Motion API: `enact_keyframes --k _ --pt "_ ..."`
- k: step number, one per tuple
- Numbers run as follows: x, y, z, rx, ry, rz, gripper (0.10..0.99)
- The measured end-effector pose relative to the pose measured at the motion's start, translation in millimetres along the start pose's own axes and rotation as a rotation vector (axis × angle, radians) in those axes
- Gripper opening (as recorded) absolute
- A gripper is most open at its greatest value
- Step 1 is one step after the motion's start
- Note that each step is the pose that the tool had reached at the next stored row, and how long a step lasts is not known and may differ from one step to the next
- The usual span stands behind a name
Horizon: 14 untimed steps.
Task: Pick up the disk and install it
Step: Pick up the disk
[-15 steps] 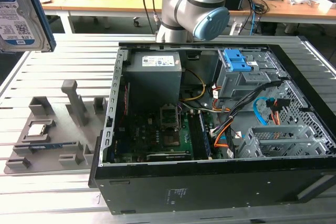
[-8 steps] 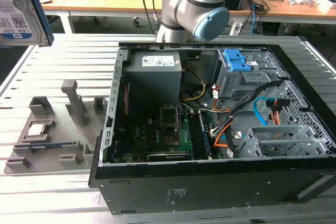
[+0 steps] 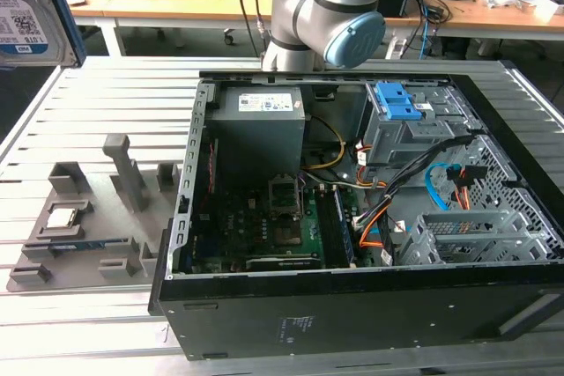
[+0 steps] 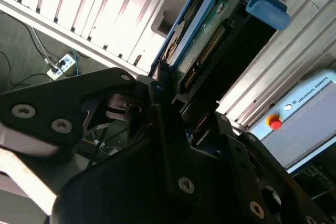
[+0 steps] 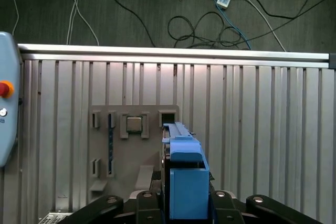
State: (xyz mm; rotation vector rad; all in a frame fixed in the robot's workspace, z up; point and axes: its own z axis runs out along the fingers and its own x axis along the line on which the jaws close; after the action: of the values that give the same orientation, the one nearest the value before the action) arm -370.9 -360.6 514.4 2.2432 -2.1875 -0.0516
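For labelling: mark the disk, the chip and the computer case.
the disk (image 5: 186, 182), first wrist view, blue frame.
the chip (image 5: 134, 124), first wrist view, its top.
the computer case (image 3: 352, 323), exterior view, side wall.

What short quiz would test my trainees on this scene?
1. True or false: the jaws are shut on the silver rectangular hard drive in its bright blue plastic frame.
2. In the exterior view, where does the open black metal computer case lie relative to the grey plastic fixture tray? A) on its left B) on its right C) on top of it
3. Which small item sits in that tray?
Key: 1 true; 2 B; 3 the small square silver chip.
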Motion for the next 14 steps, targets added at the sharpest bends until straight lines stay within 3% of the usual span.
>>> enact_keyframes --k 7,14 --pt "-0.5 0.4 -12.2 0.0 0.0 0.0 0.365" --pt "-1.9 1.0 -36.5 0.0 0.0 0.0 0.365"
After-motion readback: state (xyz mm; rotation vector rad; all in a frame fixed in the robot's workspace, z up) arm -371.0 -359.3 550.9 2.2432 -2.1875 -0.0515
